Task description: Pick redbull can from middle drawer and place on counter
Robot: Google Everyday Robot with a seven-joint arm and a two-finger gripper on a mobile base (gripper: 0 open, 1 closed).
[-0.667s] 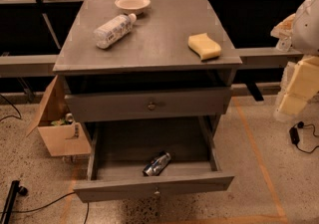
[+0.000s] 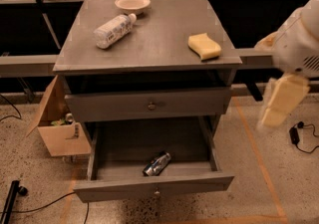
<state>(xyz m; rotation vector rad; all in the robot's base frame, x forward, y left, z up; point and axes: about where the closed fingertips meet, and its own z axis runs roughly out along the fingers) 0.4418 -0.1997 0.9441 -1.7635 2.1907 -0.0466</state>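
The redbull can [image 2: 157, 163] lies on its side on the floor of the open middle drawer [image 2: 124, 143], near the front panel and a little right of centre. The counter [image 2: 159, 39] is the flat grey top of the cabinet above it. My gripper [image 2: 281, 101] hangs in the air at the right of the cabinet, below the white arm, at about the height of the closed upper drawer. It is well apart from the can and holds nothing that I can see.
On the counter lie a clear plastic bottle [image 2: 113, 30] on its side, a shallow bowl [image 2: 132, 4] at the back and a yellow sponge [image 2: 204, 46] near the right front. The upper drawer [image 2: 149, 104] is shut. An open cardboard box [image 2: 57, 128] stands at the cabinet's left. Cables lie on the floor.
The arm and gripper have moved left and slightly down, closer to the cabinet's right side. The can and the drawer have not moved.
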